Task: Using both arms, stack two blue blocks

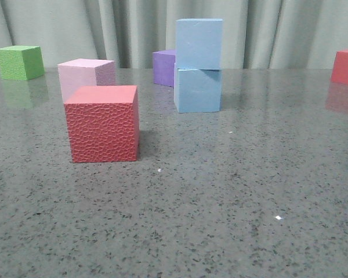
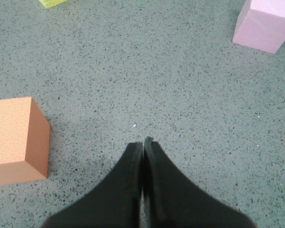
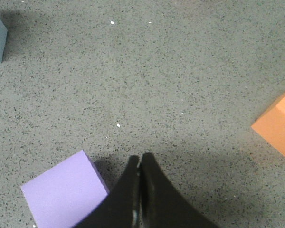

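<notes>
My worktop and the curtain behind it

I face a grey speckled stone-look tabletop (image 1: pixel 220 202), glossy enough to carry faint mirror images of whatever stands on it, with a few tiny white flecks scattered over its surface. Behind its far edge hangs a pale grey-green curtain (image 1: pixel 104 29) in soft vertical folds, closing off the whole back of the room. The light is even and soft, casting short, dim shadows.

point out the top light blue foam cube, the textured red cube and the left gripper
top light blue foam cube (image 1: pixel 199 43), front view, middle of its front face
textured red foam cube (image 1: pixel 102 132), front view, middle of its front face
black left gripper (image 2: pixel 144 142), left wrist view, where the closed fingertips meet
</notes>
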Controlling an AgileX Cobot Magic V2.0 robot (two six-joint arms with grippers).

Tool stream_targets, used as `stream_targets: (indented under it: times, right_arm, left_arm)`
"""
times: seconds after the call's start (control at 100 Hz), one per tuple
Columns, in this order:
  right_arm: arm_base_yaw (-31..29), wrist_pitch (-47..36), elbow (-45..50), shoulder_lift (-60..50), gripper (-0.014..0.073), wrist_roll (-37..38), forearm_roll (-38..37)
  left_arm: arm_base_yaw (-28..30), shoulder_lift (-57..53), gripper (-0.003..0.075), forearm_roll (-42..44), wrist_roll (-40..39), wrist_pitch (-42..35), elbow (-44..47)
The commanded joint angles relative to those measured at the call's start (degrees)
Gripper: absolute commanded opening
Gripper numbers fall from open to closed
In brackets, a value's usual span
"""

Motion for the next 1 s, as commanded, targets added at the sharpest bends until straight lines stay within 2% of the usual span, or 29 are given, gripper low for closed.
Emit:
stream_targets:
  times: [0.0, 0.17, 0.4, 0.64, 0.85, 0.99]
  right_arm:
    - [-0.3, -3.06, -1.44, -0.25, -0.0122, -0.42, -0.8]
    - [-0.3, -3.06, -1.44, -0.25, -0.0122, -0.42, -0.8]
    - [-0.3, -3.06, -1.44, -0.25, -0.0122, -0.42, -0.8]
    - [-0.3, -3.06, -1.44, -0.25, -0.0122, -0.42, -0.8]
    - [-0.3, -3.06, -1.44, -0.25, -0.0122, -0.42, -0.8]
    - [-0.3, -3.06, -1.44, -0.25, -0.0122, -0.42, -0.8]
  left_arm:
    - [0.19, -0.5, -0.0019, 2.03, -0.26, -4.87, -0.71]
    - [2.5, -5.38, -0.0019, 2.34, 1.44, -16.07, 4.74]
    - [12.67, -15.6, -0.0019, -6.54, 13.55, -32.2, 16.61]
    - [20.4, -25.1, -0.0019, -12.23, 18.3, -44.61, 29.66]
    - [22.57, -30.69, -0.0019, -13.9, 19.62, -50.95, 39.37]
    - [22.57, -31.8, -0.0019, -15.44, 19.62, -51.87, 42.34]
